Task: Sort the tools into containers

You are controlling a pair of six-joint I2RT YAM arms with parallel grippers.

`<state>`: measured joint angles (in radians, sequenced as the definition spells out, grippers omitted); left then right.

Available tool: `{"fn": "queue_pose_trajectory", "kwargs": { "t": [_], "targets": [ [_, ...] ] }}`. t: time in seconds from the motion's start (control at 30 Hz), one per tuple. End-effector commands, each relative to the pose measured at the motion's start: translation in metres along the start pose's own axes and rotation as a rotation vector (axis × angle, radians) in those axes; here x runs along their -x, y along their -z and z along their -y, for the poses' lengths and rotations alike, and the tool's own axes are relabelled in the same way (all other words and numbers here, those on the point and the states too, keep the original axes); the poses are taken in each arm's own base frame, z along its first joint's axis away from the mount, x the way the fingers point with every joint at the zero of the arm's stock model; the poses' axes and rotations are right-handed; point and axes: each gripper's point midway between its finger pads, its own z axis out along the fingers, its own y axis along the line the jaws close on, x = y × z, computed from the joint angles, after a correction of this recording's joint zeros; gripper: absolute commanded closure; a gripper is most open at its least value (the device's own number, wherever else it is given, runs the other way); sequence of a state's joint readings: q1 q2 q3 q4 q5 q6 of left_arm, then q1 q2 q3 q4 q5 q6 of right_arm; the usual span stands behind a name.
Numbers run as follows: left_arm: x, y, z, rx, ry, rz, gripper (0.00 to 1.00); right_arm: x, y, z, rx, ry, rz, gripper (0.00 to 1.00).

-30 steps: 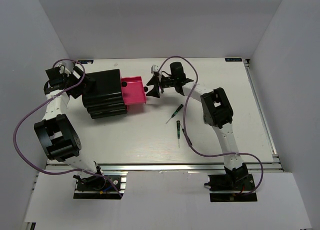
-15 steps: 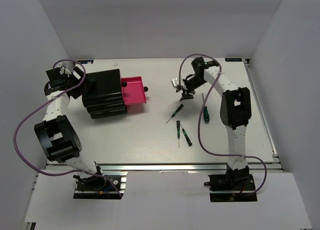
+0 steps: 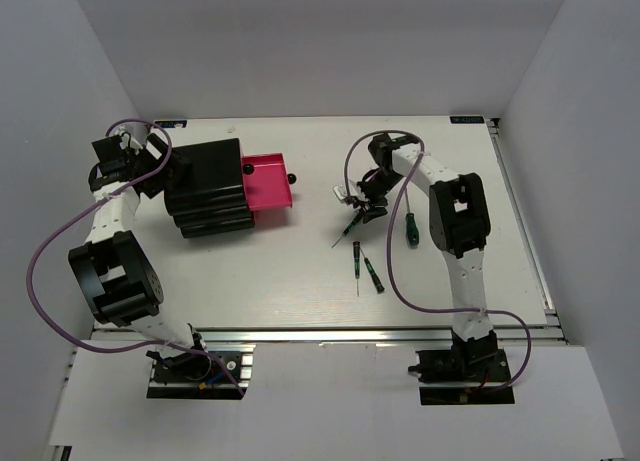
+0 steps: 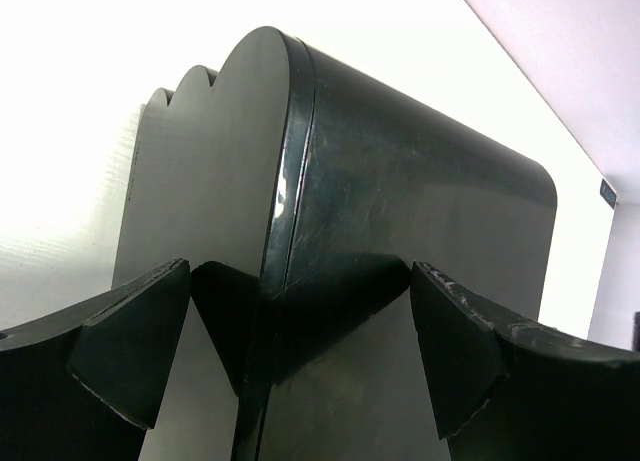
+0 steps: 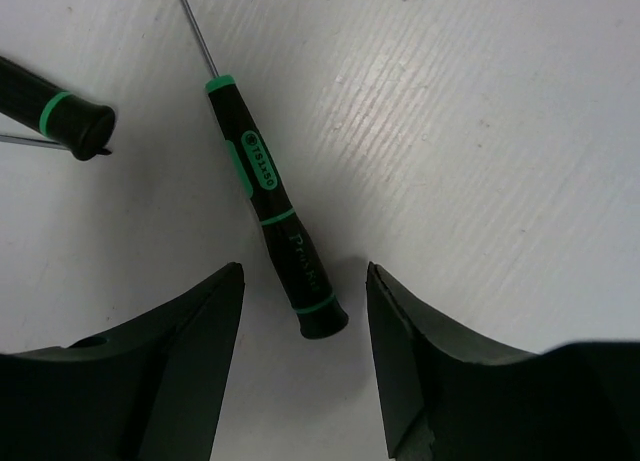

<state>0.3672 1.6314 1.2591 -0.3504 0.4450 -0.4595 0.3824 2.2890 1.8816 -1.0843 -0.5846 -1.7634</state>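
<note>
1. Your right gripper [image 3: 358, 203] is sitting lower than half a second ago, now hovering over a slim screwdriver [image 5: 265, 196], fingers spread, gripping nothing.
2. The screwdriver's handle end is lying right between the fingertips [image 5: 400, 331].
3. Your left gripper [image 4: 298, 281] is staying put, fingers spread around the cabinet [image 4: 400, 181] edge.

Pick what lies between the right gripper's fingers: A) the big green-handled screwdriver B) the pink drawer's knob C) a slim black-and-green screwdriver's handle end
C: in the right wrist view the open right gripper straddles the butt end of a slim screwdriver, with a gap showing on both sides of the handle.
</note>
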Motion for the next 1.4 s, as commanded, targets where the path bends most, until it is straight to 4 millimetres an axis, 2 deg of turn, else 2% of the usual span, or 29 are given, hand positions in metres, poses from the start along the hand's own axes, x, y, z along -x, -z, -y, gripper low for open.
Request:
{"fn": "queue_pose_trajectory", "kwargs": {
  "t": [0.0,0.13,0.23,0.27,0.37,0.4,0.5,0.57,0.63,0.67,0.7,0.73,0.77,0.8,0.83,0.87,0.9,0.93,0.97,1.0,1.03,1.07,1.1,1.13,1.2,1.23,1.3,1.33,1.37],
  "targets": [
    [-0.062,-0.002,-0.032,0.126,0.030,-0.191,0.03,-0.005,-0.011,-0.003,0.044,0.023,-0.028,0.42],
    [-0.062,-0.002,-0.032,0.125,0.031,-0.193,0.03,-0.010,-0.016,-0.014,0.079,0.010,-0.040,0.52],
    [-0.064,-0.003,-0.033,0.125,0.032,-0.196,0.03,-0.012,-0.015,-0.017,0.085,-0.022,-0.046,0.68],
    [-0.064,-0.003,-0.033,0.122,0.032,-0.198,0.03,-0.013,-0.012,-0.016,0.078,-0.035,-0.046,0.78],
    [-0.063,-0.003,-0.033,0.123,0.033,-0.197,0.03,-0.005,0.001,-0.010,0.035,-0.059,-0.014,0.91],
    [-0.063,-0.003,-0.033,0.123,0.033,-0.197,0.03,0.002,0.010,-0.004,-0.001,-0.069,0.030,0.92],
    [-0.061,-0.003,-0.032,0.121,0.030,-0.193,0.03,0.037,0.041,0.013,-0.106,-0.080,0.147,0.97],
    [-0.062,-0.003,-0.033,0.124,0.031,-0.195,0.03,0.067,0.063,0.016,-0.151,-0.053,0.212,0.99],
    [-0.062,-0.003,-0.032,0.121,0.030,-0.193,0.03,0.110,0.086,0.022,-0.204,-0.035,0.343,1.00],
    [-0.063,-0.003,-0.032,0.122,0.030,-0.193,0.03,0.128,0.090,0.027,-0.220,-0.047,0.385,1.00],
    [-0.063,-0.003,-0.033,0.121,0.031,-0.192,0.03,0.147,0.096,0.027,-0.204,-0.231,0.470,1.00],
    [-0.064,-0.003,-0.032,0.120,0.031,-0.194,0.03,0.160,0.100,0.026,-0.208,-0.332,0.504,1.00],
    [-0.064,-0.003,-0.033,0.122,0.032,-0.194,0.03,0.176,0.104,0.053,-0.290,-0.316,0.541,1.00],
    [-0.065,-0.003,-0.033,0.122,0.032,-0.194,0.03,0.182,0.103,0.055,-0.292,-0.565,0.567,1.00],
    [-0.066,-0.002,-0.033,0.121,0.033,-0.196,0.03,0.196,0.109,0.060,-0.344,-0.593,0.587,1.00],
    [-0.066,-0.002,-0.033,0.120,0.031,-0.196,0.03,0.208,0.092,0.066,-0.380,-0.588,0.599,1.00],
    [-0.067,-0.002,-0.033,0.119,0.031,-0.196,0.03,0.201,0.089,0.080,-0.495,-0.737,0.552,1.00],
    [-0.068,-0.001,-0.033,0.121,0.031,-0.198,0.03,0.203,0.081,0.087,-0.537,-0.787,0.533,1.00],
    [-0.069,-0.001,-0.034,0.121,0.032,-0.197,0.03,0.220,0.078,0.096,-0.566,-0.810,0.540,1.00],
    [-0.069,-0.001,-0.034,0.119,0.032,-0.198,0.03,0.214,0.079,0.108,-0.641,-0.880,0.522,1.00],
    [-0.070,-0.001,-0.034,0.118,0.034,-0.201,0.03,0.210,0.066,0.114,-0.631,-1.019,0.543,1.00],
    [-0.070,-0.001,-0.034,0.116,0.034,-0.200,0.03,0.211,0.063,0.121,-0.641,-1.077,0.557,1.00],
    [-0.071,-0.001,-0.033,0.114,0.033,-0.201,0.03,0.213,0.071,0.132,-0.682,-1.130,0.573,1.00],
    [-0.070,-0.001,-0.033,0.111,0.033,-0.197,0.03,0.206,0.059,0.138,-0.678,-1.228,0.581,1.00],
    [-0.071,-0.001,-0.033,0.110,0.034,-0.197,0.03,0.205,0.064,0.153,-0.730,-1.300,0.602,1.00],
    [-0.071,-0.001,-0.034,0.111,0.035,-0.199,0.03,0.197,0.057,0.158,-0.745,-1.345,0.600,1.00],
    [-0.072,-0.002,-0.033,0.107,0.034,-0.201,0.03,0.199,0.062,0.170,-0.774,-1.404,0.643,1.00],
    [-0.072,-0.002,-0.034,0.108,0.035,-0.200,0.03,0.192,0.055,0.173,-0.775,-1.430,0.635,1.00],
    [-0.072,-0.002,-0.034,0.108,0.035,-0.200,0.03,0.196,0.052,0.176,-0.762,-1.435,0.646,1.00]
  ]
}}
